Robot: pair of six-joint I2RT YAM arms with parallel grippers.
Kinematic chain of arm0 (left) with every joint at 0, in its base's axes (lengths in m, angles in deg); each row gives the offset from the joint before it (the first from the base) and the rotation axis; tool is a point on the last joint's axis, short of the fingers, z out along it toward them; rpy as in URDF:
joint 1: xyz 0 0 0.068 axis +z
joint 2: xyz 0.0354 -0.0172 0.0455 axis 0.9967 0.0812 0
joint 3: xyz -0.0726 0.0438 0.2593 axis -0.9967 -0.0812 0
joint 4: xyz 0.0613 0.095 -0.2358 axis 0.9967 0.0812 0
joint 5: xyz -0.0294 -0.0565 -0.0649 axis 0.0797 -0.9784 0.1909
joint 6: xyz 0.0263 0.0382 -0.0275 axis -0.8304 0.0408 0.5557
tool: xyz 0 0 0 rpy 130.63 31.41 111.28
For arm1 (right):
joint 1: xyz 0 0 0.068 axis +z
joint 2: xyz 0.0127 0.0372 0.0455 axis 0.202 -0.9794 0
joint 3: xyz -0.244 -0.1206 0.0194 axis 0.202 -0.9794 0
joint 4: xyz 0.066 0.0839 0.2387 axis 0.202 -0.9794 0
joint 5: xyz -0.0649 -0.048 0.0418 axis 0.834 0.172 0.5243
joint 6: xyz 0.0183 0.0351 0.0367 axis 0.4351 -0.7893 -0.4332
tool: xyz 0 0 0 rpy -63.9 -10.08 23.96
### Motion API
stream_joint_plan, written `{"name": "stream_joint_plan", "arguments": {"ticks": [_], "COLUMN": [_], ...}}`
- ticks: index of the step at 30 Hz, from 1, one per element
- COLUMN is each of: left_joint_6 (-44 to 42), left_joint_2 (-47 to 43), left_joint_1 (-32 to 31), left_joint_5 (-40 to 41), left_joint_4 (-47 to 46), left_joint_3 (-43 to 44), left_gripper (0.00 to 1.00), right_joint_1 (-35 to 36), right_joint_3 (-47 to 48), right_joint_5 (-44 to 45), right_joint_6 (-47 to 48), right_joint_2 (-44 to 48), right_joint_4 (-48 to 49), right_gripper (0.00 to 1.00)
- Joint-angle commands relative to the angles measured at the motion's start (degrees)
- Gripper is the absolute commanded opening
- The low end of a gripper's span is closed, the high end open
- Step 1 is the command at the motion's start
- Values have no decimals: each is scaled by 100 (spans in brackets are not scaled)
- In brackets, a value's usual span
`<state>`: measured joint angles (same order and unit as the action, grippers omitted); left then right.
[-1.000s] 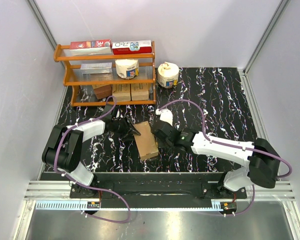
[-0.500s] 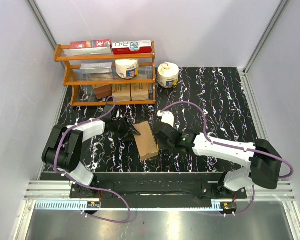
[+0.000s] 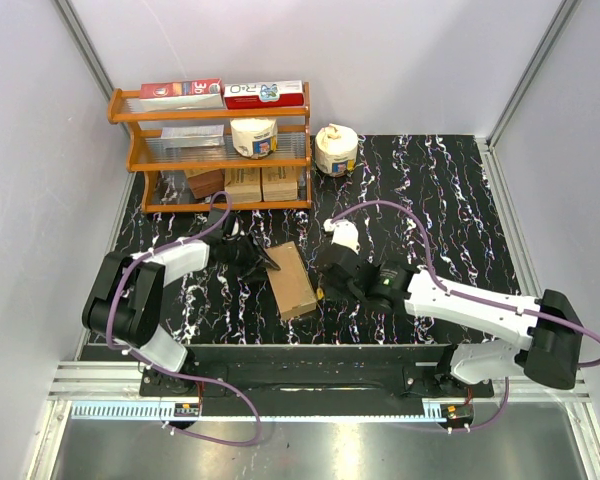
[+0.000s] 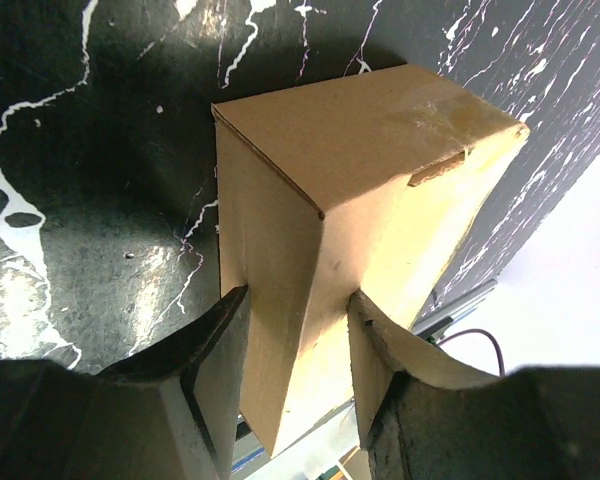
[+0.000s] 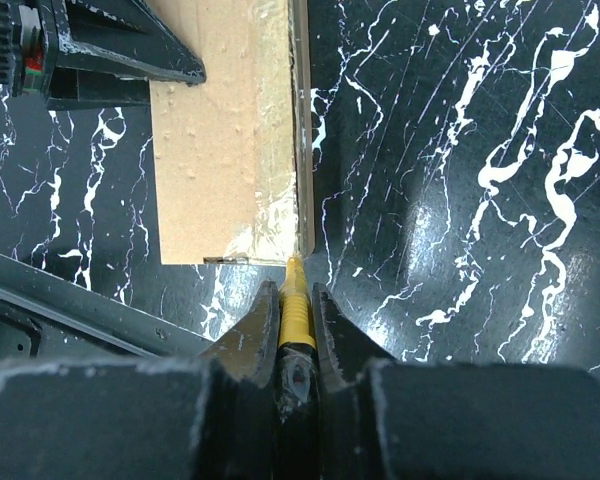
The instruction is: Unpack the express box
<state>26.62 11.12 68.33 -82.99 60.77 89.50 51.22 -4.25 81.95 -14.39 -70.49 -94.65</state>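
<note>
The express box, a plain brown oblong carton, lies flat on the black marbled table between the two arms. My left gripper is shut on its far end; in the left wrist view both fingers press the carton's sides. My right gripper is shut on a thin yellow tool. The tool's tip touches the near right corner of the box, at the taped seam along its right edge.
An orange shelf rack at the back left holds red-and-white cartons, a white paper roll and small brown boxes. A white roll stands on the table beside it. A metal rail runs along the near edge.
My right gripper has drawn back toward the near edge with the yellow tool, sliding along the box's right edge to its near corner. The left gripper and box have stayed put.
</note>
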Motion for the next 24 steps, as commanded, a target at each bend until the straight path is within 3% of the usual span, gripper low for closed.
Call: {"name": "stream_joint_plan", "arguments": {"ticks": [1, 7, 15, 24], "left_joint_6": [-197, -733, -1155, -1314], "left_joint_2": [-65, -460, -681, -926], "left_joint_1": [67, 40, 49, 49], "left_joint_5": [883, 865, 725, 1076], "left_joint_4": [442, 547, 618, 793], "left_joint_3": [37, 344, 530, 390], "left_gripper": [45, 60, 80, 79], "right_joint_1": [59, 50, -47, -47], "right_joint_3": [34, 165, 429, 1167], "right_joint_5": [129, 735, 710, 693], "right_joint_6": [-114, -122, 61, 747], "right_joint_2": [280, 228, -853, -1732], "right_joint_4": [-107, -186, 94, 481], "right_gripper": [0, 0, 0, 0]}}
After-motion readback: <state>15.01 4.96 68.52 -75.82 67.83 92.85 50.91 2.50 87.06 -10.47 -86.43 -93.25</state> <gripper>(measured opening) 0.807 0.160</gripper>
